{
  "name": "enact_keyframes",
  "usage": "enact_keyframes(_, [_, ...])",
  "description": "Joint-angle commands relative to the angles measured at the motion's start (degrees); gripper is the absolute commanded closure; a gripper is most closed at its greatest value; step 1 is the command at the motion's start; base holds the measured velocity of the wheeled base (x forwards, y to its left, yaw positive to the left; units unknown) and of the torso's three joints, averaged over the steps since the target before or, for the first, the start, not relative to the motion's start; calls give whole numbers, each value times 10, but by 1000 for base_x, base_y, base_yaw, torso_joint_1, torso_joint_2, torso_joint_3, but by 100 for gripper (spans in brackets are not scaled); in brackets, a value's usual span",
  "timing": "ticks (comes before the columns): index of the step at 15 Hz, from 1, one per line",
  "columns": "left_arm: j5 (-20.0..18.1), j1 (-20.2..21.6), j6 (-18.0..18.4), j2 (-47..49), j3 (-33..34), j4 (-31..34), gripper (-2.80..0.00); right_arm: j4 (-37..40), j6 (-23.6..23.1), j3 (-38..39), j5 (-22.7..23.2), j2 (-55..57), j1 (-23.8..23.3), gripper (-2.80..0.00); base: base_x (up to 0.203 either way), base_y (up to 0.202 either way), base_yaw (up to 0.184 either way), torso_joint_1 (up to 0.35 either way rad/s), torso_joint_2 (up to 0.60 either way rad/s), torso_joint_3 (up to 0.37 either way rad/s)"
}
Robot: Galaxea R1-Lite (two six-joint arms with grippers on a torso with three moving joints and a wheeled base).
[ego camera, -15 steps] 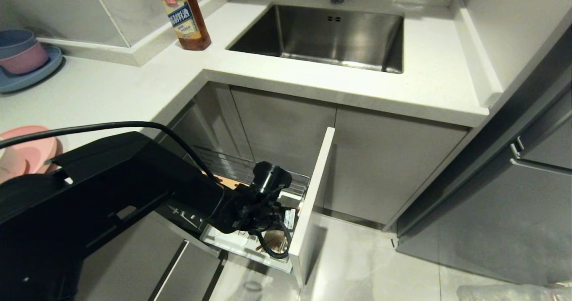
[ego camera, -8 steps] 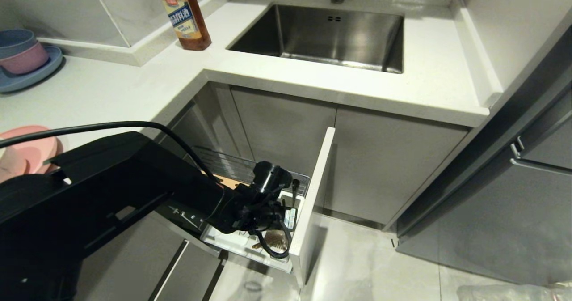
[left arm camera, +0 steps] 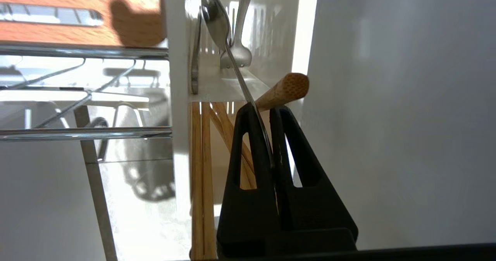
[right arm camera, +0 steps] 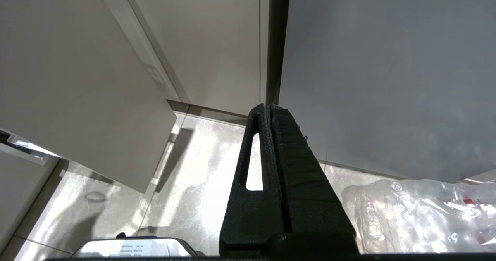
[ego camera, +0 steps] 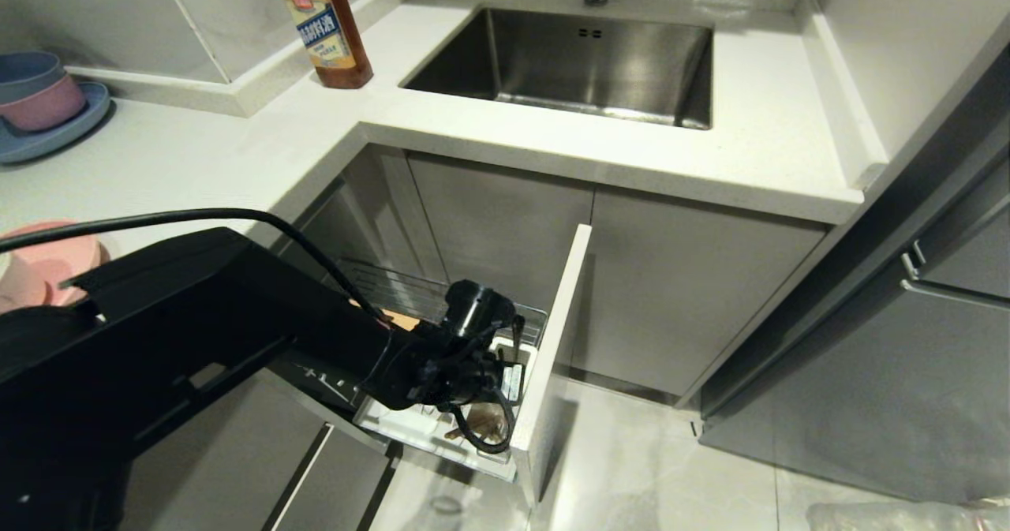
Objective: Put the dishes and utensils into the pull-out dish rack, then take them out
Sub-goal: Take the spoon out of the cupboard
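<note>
Left pincer (left arm camera: 267, 111) pinches spoon (left arm camera: 217, 16) beside chopsticks (left arm camera: 201, 168).

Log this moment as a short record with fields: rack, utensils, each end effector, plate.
rack: pull-out dish rack drawn out below the counter
utensil cup: white utensil cup at the rack's door end
left end effector: left end effector shut on the spoon handle, at the cup
spoon: metal spoon, bowl up
chopsticks: chopsticks standing in the cup
right end effector: right end effector shut, empty, over the floor
plate: pink plate on the counter
</note>
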Motion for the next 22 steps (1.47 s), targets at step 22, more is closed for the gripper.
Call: enact_keyframes(22, [28, -7, -4, -146, -2, 75, 0, 0, 0, 2, 0, 0, 0, 0, 0, 0, 0, 0, 0, 0])
